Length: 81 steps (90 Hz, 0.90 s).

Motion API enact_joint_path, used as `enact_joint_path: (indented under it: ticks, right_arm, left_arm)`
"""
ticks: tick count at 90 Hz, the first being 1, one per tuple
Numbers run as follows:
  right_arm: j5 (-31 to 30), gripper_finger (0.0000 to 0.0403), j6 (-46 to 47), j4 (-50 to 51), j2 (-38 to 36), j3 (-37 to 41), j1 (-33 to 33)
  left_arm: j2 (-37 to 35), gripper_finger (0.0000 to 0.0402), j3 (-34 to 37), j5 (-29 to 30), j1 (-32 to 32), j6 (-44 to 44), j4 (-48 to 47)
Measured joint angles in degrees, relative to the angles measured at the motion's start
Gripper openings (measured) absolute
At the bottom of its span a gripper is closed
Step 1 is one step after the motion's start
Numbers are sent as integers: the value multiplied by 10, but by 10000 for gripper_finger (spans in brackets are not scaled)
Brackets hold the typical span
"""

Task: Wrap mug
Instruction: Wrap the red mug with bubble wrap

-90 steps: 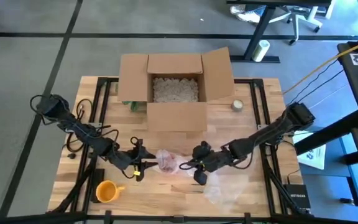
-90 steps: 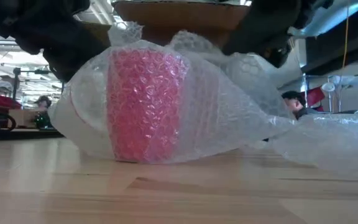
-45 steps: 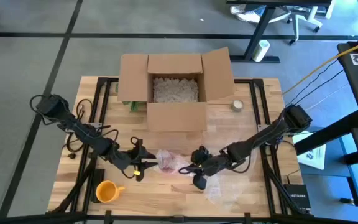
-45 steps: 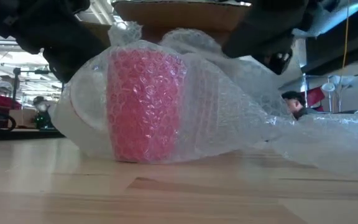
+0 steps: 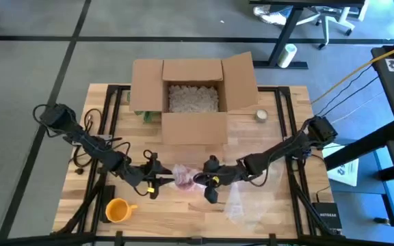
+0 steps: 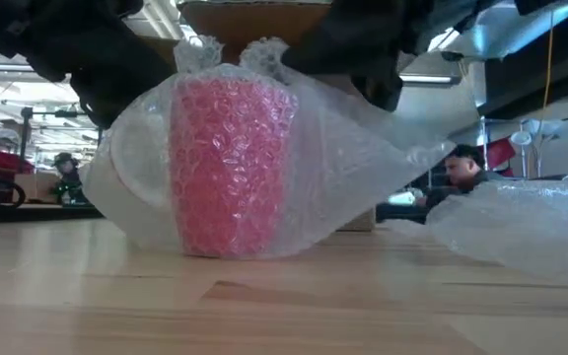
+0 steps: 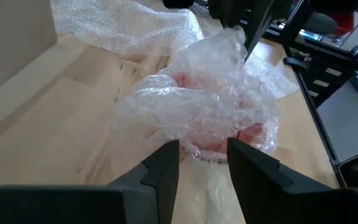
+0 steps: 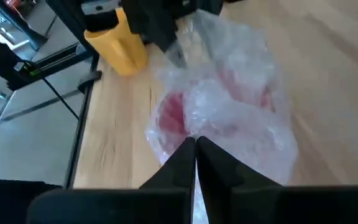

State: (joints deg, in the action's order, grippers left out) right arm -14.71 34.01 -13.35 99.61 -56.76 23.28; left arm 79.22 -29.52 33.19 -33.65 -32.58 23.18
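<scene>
Red mug (image 6: 230,168), rigid, likely breakable, under soft, slippery bubble wrap (image 6: 348,163): right gripper (image 8: 196,146) pinched closed on wrap edge, best purchase; left gripper (image 7: 202,163) parted, empty.

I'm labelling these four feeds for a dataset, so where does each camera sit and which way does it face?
High view: above the table, looking straight down; shows both arms, the cardboard box and an orange mug.
Low view: at table-top height, looking level at the red mug in bubble wrap.
Left wrist view: on the left arm, over the open left gripper, toward the wrapped mug.
Right wrist view: on the right arm, behind the right gripper, shut on the wrap.
All four views share the wrapped mug.
</scene>
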Motion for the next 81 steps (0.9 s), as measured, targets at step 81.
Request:
enact_joint_path:
  ticks: [81]
  right_arm:
    - [167, 0, -90, 414, 176, -385, -58]
  left_arm:
    - [0, 117, 0, -16, 0, 7, 4]
